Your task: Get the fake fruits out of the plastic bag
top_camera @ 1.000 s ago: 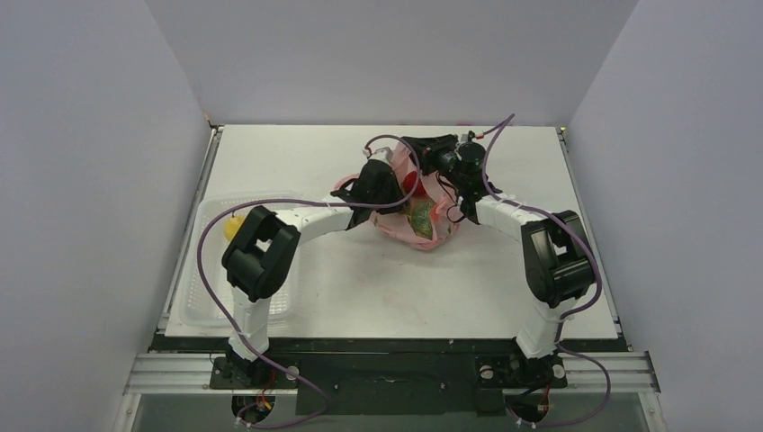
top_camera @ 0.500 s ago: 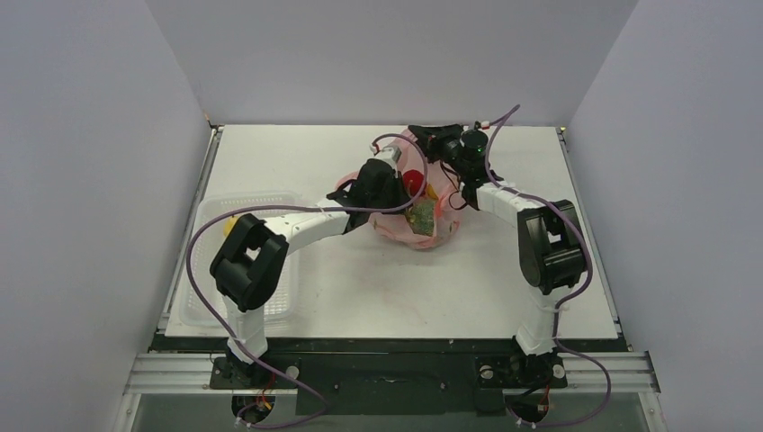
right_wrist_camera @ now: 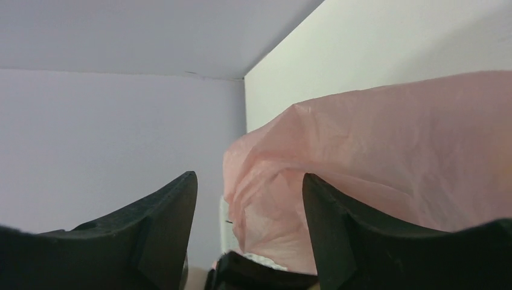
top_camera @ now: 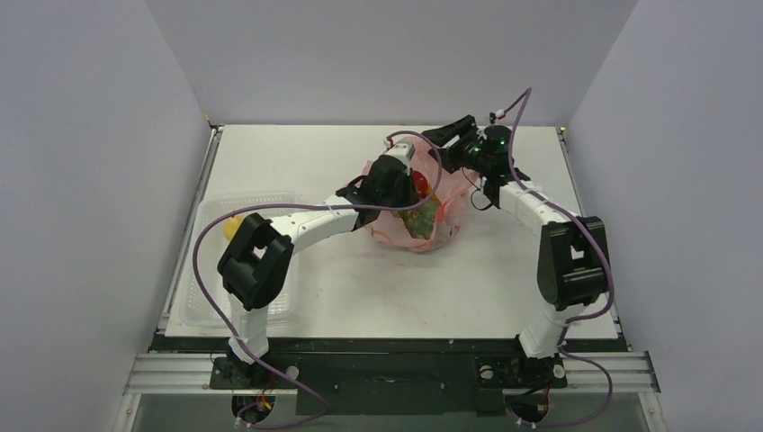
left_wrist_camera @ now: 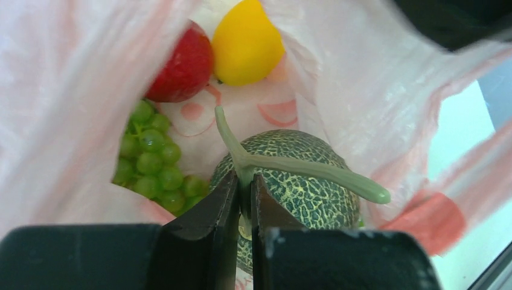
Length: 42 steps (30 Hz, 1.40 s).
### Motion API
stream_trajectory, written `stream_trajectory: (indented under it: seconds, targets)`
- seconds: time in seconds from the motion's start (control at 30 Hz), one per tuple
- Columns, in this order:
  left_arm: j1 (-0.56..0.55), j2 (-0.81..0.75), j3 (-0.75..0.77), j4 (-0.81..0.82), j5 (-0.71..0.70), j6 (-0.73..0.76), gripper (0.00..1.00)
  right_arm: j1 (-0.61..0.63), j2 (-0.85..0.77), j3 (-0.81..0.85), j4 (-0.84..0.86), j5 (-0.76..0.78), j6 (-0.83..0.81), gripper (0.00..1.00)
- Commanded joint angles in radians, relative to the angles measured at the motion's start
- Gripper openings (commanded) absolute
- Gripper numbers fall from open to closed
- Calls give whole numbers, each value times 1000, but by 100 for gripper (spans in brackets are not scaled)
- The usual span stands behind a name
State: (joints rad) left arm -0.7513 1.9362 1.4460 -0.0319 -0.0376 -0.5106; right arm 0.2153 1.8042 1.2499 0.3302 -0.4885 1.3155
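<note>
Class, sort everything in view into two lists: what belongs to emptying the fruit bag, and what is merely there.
Job: pink bag, melon, grapes, red fruit, lemon, yellow ball already out, left gripper, right gripper.
Merely there: clear tray, white table.

text: none legible | labels: none | numbers: none | plastic bag [left_wrist_camera: 362,78] prints: marks only, no letters

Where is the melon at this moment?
Left wrist view: the melon lies inside the pink bag, right of the grapes, its stem pinched by the left gripper.
</note>
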Motion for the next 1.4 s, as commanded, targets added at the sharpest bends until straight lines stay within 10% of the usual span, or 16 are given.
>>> stream_trajectory:
  seconds: [0.0,0.53,1.03,1.37]
  targets:
    - [23,-86,-9,109,-18,34,0,-14,-178,-35,-164,-21,-349,62]
    - [26,-112,214,-56,-38,63,0,71,-567,-466,-170,162,-578,53]
    - [62,-151,544,-347,183,41,0,45,-554,-589,-97,250,-644,45]
    - [143,-453,402,-400,221,7,0,62,-513,-612,-41,201,-627,45]
